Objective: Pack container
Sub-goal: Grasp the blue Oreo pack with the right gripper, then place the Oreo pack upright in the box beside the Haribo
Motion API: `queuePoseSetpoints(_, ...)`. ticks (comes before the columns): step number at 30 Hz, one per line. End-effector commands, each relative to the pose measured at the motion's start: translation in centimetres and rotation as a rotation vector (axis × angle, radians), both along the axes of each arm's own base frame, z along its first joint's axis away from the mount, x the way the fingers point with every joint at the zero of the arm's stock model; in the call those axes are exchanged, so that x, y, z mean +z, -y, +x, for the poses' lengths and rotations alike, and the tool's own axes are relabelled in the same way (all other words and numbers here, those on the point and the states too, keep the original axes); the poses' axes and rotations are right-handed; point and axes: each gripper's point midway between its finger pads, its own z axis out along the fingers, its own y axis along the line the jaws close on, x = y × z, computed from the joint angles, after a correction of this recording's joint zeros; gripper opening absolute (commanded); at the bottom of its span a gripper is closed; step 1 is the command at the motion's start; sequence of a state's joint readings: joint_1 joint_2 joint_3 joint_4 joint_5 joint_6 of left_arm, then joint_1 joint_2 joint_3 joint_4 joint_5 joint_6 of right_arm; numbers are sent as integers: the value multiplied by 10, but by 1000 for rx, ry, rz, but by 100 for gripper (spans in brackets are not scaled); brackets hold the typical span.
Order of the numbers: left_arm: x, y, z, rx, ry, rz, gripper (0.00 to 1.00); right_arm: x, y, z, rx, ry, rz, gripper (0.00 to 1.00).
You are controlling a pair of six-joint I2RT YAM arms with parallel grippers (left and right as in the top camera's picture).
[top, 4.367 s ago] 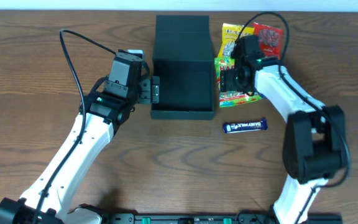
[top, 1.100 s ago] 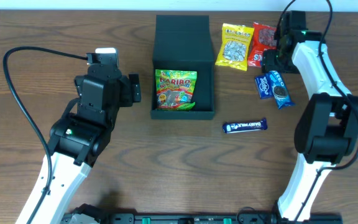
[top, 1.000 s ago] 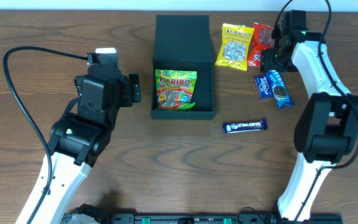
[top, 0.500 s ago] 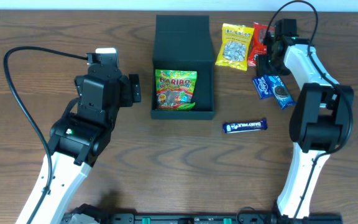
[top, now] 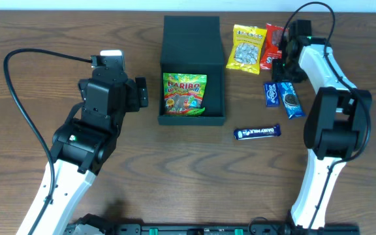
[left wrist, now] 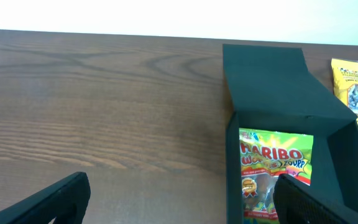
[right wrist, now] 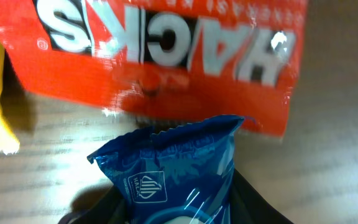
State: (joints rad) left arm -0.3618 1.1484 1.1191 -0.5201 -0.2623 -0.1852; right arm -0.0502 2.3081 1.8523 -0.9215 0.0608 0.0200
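Overhead: container sits mid-surface, lid flap folded back, gummy bag now inside it, whereas seconds ago it was empty. So one item is packed. Left end effector is parked just beside the container's left wall, not touching. Right end effector is still at the blue cookie packet, which has shifted and turned a little, so it is likely the next pick. Yellow packet and chocolate bar lie outside the container.

Left wrist: left end effector spread wide, nothing held; container ahead with the gummy bag inside.

Right wrist: blue cookie packet lies between the dark fingers of the right end effector, red packet just beyond; can't tell if it has clamped
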Motion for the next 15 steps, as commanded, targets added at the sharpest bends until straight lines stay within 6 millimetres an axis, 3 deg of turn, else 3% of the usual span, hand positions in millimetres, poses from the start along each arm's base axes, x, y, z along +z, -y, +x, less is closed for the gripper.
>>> queuePoseSetpoints(1,8,-1,3,4,20,0,95,76,4,21,-90,158,-1,17)
queuePoseSetpoints(4,9,-1,4,4,25,-2,95,131,-20,18,-124,225,56,15)
queuePoseSetpoints(7,11,0,6,4,38,-8,95,159,-67,10,-101,251,170,14)
queuePoseSetpoints(11,12,0,6,4,42,-10,95,165,-140,-2,-55,229,271,14)
queuePoseSetpoints(15,12,0,6,5,42,-11,95,146,-204,-21,-61,193,280,13)
